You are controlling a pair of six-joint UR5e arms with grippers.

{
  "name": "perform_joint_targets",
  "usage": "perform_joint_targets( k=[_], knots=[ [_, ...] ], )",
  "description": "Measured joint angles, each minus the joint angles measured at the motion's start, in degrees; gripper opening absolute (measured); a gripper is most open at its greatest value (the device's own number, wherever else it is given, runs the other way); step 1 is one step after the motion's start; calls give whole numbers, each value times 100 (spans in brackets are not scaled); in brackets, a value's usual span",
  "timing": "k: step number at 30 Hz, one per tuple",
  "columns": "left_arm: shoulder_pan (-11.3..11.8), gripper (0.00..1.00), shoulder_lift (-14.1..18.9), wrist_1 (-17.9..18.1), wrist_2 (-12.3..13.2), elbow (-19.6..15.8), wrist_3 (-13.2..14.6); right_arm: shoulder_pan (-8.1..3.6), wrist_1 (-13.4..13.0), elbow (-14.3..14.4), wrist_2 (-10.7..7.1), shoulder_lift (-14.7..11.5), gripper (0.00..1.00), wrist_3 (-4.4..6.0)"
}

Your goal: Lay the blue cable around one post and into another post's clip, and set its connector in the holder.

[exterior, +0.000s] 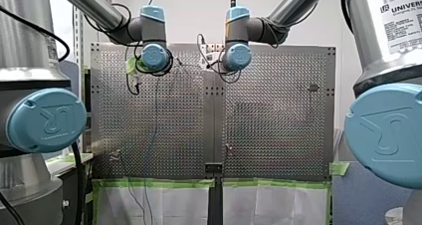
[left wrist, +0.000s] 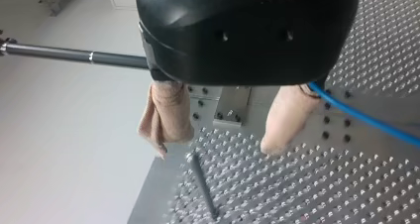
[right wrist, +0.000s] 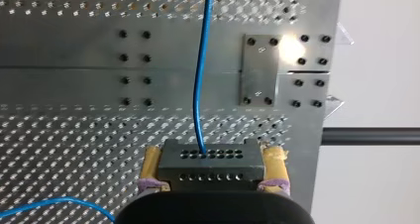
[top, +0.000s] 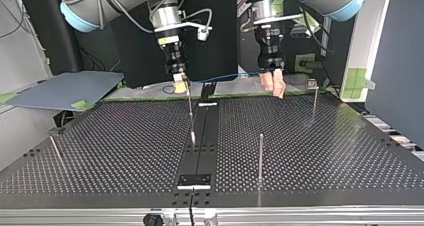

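Observation:
In the right wrist view my right gripper [right wrist: 213, 158] is shut, its yellow pads clamping a black connector block [right wrist: 210, 170] with rows of small holes. The blue cable [right wrist: 200, 75] leaves the block and runs straight ahead over the perforated plate. In the top view this gripper [top: 180, 85] hangs at the table's far edge, and the blue cable [top: 220, 77] stretches from it toward my left gripper [top: 274, 88]. My left gripper [left wrist: 220, 142] stands open with beige pads and holds nothing. The cable [left wrist: 366, 120] passes just outside one finger. A thin post [left wrist: 203, 187] stands ahead of it.
Several thin posts rise from the perforated table [top: 325, 151]: one in the middle [top: 190, 113], one nearer the camera [top: 260, 156], one with a clip on top [top: 313, 98], one at the top view's left [top: 55, 146]. A black plate [top: 195, 181] sits at the near edge.

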Motion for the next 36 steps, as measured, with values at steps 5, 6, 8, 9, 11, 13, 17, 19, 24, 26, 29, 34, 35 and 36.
perform_joint_targets(
  k=[5, 6, 8, 9, 11, 13, 17, 19, 24, 26, 29, 34, 35, 36],
  knots=[
    [276, 100, 96, -102, 221, 4, -114, 33, 222, -283, -4, 1, 16, -54],
    [344, 100, 109, -108, 286, 6, -142, 38, 259, -335, -4, 1, 16, -68],
    [453, 100, 113, -111, 391, 14, -177, 50, 331, -448, -4, 0, 16, -91],
    [527, 100, 103, -117, 465, 26, -195, 54, 350, -493, -4, 0, 16, -96],
    [636, 100, 75, -124, 570, 60, -207, 62, 369, -588, -4, 0, 16, -95],
    [757, 100, 21, -133, 652, 128, -212, 64, 371, -660, -7, 1, 16, -82],
    [877, 100, -43, -145, 711, 287, -228, 66, 375, -789, -14, 2, 16, -63],
    [913, 100, -53, -162, 716, 387, -252, 64, 387, -857, -25, 4, 16, -48],
    [990, 100, -57, -290, 731, 664, -292, 54, 425, -933, -75, 10, 16, -25],
    [1014, 100, -58, -340, 735, 738, -299, 39, 430, -945, -97, 11, 16, -23],
    [1055, 100, -59, -384, 754, 830, -314, 17, 433, -988, -123, 15, 16, -25],
    [1122, 100, -60, -454, 810, 993, -332, -12, 408, -1077, -145, 19, 16, -24],
    [1135, 100, -60, -464, 818, 1023, -338, -21, 406, -1097, -148, 19, 16, -23],
    [1152, 100, -63, -474, 835, 1057, -345, -28, 408, -1120, -153, 19, 16, -23]
  ],
)
